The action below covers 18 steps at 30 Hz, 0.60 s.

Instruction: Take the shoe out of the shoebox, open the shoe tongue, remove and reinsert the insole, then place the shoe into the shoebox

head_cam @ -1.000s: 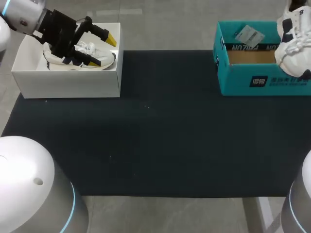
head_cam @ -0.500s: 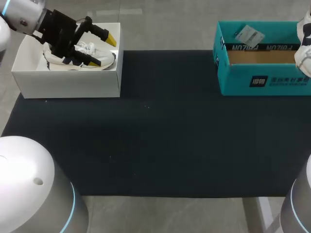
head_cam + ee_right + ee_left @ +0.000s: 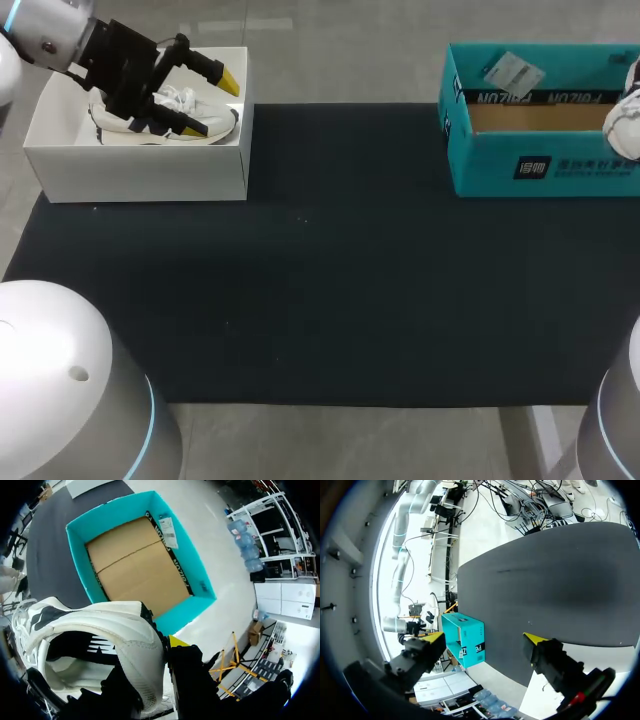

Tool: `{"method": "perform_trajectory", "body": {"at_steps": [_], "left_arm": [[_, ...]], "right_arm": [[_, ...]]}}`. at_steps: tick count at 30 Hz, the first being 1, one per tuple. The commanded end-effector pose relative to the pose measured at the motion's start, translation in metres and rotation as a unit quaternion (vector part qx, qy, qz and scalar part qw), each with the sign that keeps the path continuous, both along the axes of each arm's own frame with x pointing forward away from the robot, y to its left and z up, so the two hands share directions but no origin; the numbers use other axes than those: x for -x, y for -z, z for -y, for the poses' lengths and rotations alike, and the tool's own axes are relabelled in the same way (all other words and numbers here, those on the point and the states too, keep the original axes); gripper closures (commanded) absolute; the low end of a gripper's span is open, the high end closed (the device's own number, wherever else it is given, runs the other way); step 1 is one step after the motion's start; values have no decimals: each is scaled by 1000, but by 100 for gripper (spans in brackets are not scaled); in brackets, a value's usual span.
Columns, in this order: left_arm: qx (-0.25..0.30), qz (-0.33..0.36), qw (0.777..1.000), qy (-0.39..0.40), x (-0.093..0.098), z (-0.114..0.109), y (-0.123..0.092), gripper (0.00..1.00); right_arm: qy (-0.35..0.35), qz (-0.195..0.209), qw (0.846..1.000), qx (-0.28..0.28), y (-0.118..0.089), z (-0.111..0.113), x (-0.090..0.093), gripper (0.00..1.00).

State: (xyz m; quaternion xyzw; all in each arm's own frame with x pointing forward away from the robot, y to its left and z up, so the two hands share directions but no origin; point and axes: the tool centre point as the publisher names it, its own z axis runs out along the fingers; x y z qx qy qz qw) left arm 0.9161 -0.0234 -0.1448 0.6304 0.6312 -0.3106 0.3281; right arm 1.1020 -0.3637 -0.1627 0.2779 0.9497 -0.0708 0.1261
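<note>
Our right gripper [image 3: 161, 647] grips shoe [image 3: 100, 625] by heel collar, probably; inner finger hidden. Box [image 3: 200, 587] ahead of jaws, shoe's long axis across it. Left gripper [image 3: 212, 105] spread, upper left, well apart.

Even, diffuse overhead light; the counter [image 3: 330, 300] reads matte and evenly dark, shadows soft and faint. Right wrist view: white shoe [image 3: 100, 625] brightly lit outside, shaded within.

Black desk stands on the grey tiled floor. White box [image 3: 140, 170], lid off, stands at the desk's far left corner. White sneaker [image 3: 178, 99] lies inside the box.
</note>
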Motion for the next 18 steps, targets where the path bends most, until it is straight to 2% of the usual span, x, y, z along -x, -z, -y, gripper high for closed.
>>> {"method": "perform_trajectory", "body": {"at_steps": [1,3,4,5,8,9,10,11,18], "left_arm": [[-1,0,1000,0,0,0,0,0],[-1,0,1000,0,0,0,0,0],[-1,0,1000,0,0,0,0,0],[-1,0,1000,0,0,0,0,0],[-1,0,1000,0,0,0,0,0],[-1,0,1000,0,0,0,0,0],[-1,0,1000,0,0,0,0,0],[-1,0,1000,0,0,0,0,0],[-1,0,1000,0,0,0,0,0]], "right_arm": [[122,1,992,-12,-1,4,-18,100],[179,15,983,-26,0,7,-18,100],[234,24,972,-24,1,11,-18,100],[259,37,964,-38,-1,12,-17,100],[359,65,929,-65,-4,16,-14,100],[399,69,913,-51,-6,16,-13,100],[441,70,893,-56,-5,18,-12,100],[462,65,882,-72,-5,18,-11,100],[462,65,882,-72,-5,18,-11,100]]}}
